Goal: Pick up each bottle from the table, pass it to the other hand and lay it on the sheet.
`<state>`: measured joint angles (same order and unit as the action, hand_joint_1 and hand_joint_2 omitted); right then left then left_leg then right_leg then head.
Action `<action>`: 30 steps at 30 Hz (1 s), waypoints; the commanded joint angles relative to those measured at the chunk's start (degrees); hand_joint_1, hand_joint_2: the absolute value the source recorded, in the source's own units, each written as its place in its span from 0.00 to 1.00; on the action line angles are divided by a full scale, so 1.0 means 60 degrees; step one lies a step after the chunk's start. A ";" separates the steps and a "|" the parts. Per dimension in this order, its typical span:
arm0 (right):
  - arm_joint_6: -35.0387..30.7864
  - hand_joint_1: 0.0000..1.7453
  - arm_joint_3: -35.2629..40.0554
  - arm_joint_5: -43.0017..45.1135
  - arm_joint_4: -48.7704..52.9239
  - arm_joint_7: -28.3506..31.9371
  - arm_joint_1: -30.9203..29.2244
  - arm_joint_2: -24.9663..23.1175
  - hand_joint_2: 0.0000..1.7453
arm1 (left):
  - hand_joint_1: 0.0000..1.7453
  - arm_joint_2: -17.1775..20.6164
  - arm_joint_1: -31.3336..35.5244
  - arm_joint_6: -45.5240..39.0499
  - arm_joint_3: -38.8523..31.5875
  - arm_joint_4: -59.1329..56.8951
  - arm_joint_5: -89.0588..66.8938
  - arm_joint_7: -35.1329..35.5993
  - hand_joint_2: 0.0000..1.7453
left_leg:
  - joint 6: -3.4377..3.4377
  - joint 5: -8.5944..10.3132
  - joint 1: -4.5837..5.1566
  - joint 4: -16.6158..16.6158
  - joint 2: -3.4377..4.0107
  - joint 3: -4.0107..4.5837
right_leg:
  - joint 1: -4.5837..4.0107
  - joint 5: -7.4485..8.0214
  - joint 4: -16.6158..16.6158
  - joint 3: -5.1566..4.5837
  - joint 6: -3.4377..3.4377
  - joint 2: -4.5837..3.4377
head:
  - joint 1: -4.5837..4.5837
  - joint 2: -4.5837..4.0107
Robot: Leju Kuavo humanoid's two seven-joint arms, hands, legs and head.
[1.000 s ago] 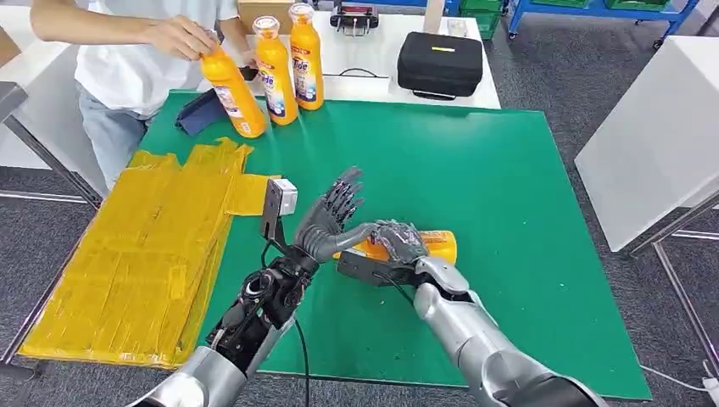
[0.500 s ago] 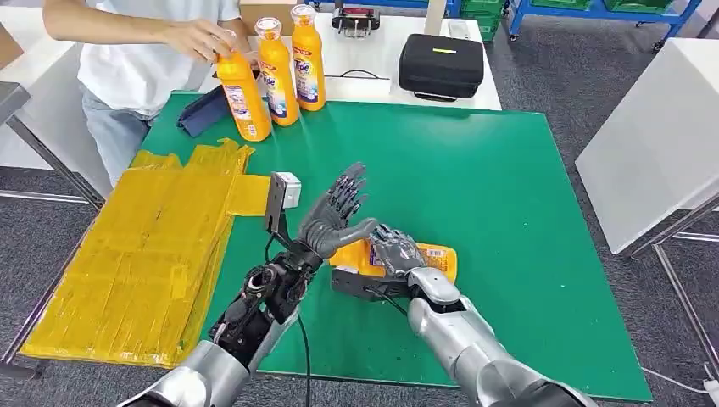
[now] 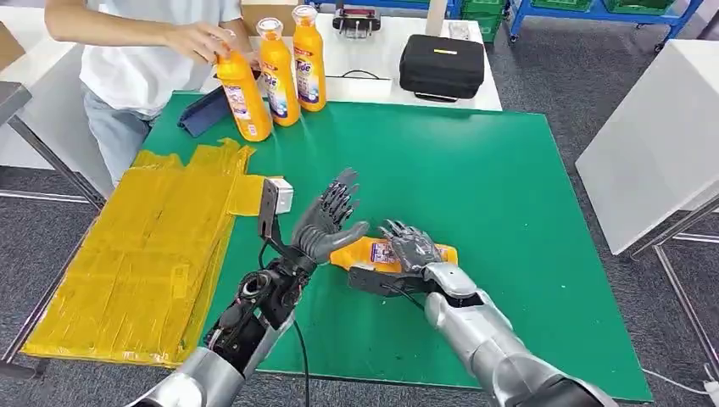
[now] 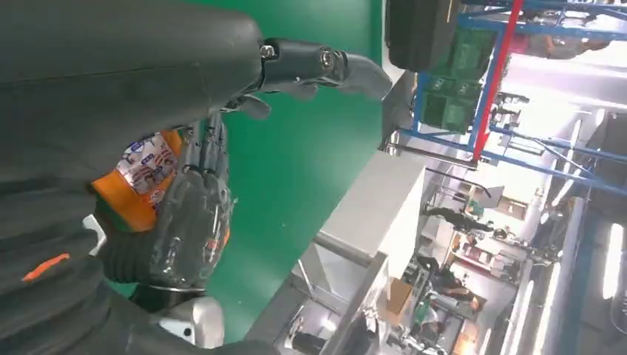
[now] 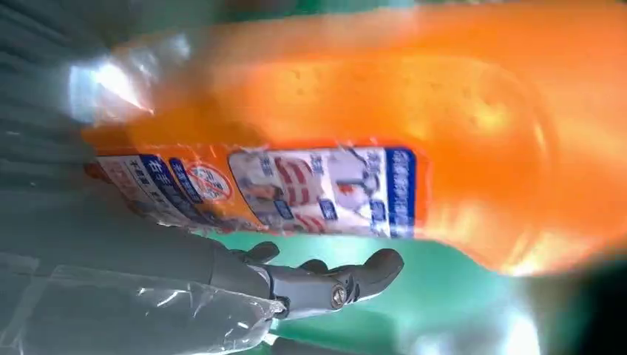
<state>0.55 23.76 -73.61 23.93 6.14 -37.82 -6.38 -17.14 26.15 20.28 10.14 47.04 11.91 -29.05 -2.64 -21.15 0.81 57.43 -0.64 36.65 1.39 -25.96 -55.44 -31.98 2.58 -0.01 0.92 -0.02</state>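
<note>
An orange detergent bottle (image 3: 437,253) lies on its side on the green mat (image 3: 475,161), and my right hand (image 3: 410,248) is over it, fingers draped over its label. The right wrist view has the bottle (image 5: 333,140) close up with my fingers below it in the picture. My left hand (image 3: 329,219) stands open beside the bottle's neck end, fingers (image 3: 341,192) pointing up and thumb reaching toward it. From the left wrist, the bottle (image 4: 140,177) sits behind the right hand (image 4: 188,229). The yellow sheet (image 3: 144,246) lies at the mat's left.
Three more orange bottles (image 3: 275,72) stand upright at the mat's far left corner; a person's hand (image 3: 199,38) grips the leftmost one (image 3: 242,97). A black case (image 3: 441,64) rests on the white table behind. A white table (image 3: 653,127) stands to the right.
My right hand has drifted slightly right over the bottle, and its fingers look more spread. My left hand has barely moved. The person has slid the bottle closer to the other two.
</note>
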 commanded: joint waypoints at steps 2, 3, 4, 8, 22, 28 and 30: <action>0.0713 1.00 0.0724 0.0227 -0.0682 -0.0100 -0.0050 0.0617 1.00 | 0.00 0.0283 0.0088 -0.0185 -0.0230 0.0137 0.0065 0.0143 1.00 | 0.0019 -0.0003 -0.0013 -0.0006 -0.0019 -0.0020 | -0.0013 -0.0005 0.0015 0.0029 -0.0017 0.0021 | 0.0007 0.0000; 0.0754 1.00 0.0772 0.0256 -0.0684 -0.0115 -0.0044 0.0674 1.00 | 0.00 0.0305 0.0038 -0.0229 -0.0256 0.0230 0.0090 0.0149 1.00 | 0.0031 -0.0004 -0.0020 -0.0009 -0.0022 -0.0024 | -0.0021 -0.0005 0.0023 0.0036 -0.0027 0.0024 | 0.0000 0.0000; 0.0741 1.00 0.0775 0.0252 -0.0684 -0.0106 -0.0033 0.0705 1.00 | 0.00 0.0319 0.0029 -0.0224 -0.0260 0.0227 0.0092 0.0152 1.00 | 0.0025 -0.0004 -0.0014 -0.0010 -0.0023 -0.0026 | -0.0015 -0.0006 0.0021 0.0035 -0.0022 0.0021 | 0.0007 0.0000; 0.0719 1.00 0.0829 0.0290 -0.0645 -0.0103 0.0111 0.0850 1.00 | 0.00 0.0370 -0.0025 -0.0208 -0.0273 0.0287 0.0132 0.0175 1.00 | 0.0019 -0.0001 -0.0015 -0.0008 -0.0047 -0.0022 | -0.0014 -0.0007 0.0021 0.0034 -0.0019 0.0034 | 0.0004 0.0000; 0.0265 1.00 0.0926 0.0594 -0.0405 0.0065 0.0117 0.0851 1.00 | 0.00 0.0402 0.0058 -0.0357 -0.0360 0.0200 0.0132 0.0086 1.00 | 0.0043 -0.0005 -0.0028 -0.0018 -0.0088 -0.0037 | -0.0020 -0.0018 0.0053 0.0072 -0.0040 0.0070 | 0.0004 0.0000; -0.1820 1.00 0.0346 0.1376 0.0385 0.0734 0.0325 0.0651 1.00 | 0.00 0.0408 -0.0061 -0.0704 -0.0578 0.0249 -0.0001 -0.0024 1.00 | 0.0026 -0.0002 -0.0017 -0.0009 -0.0085 -0.0025 | -0.0009 -0.0016 0.0035 0.0054 -0.0026 0.0061 | 0.0007 0.0000; -0.2481 1.00 -0.0003 0.1828 0.1289 0.0999 0.0674 0.0616 1.00 | 0.00 0.0389 -0.0058 -0.0940 -0.0780 0.0187 -0.0065 -0.0077 1.00 | 0.0017 -0.0001 -0.0009 -0.0006 -0.0072 -0.0016 | -0.0001 -0.0012 0.0024 0.0038 -0.0018 0.0046 | 0.0004 0.0000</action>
<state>-3.29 27.80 -68.19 24.59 8.27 -38.18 -2.93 -15.80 25.03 17.20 9.14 49.53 12.50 -28.87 -2.71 -21.10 0.84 57.43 -1.17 36.65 1.47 -26.01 -55.38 -31.82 2.62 0.31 0.94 -0.02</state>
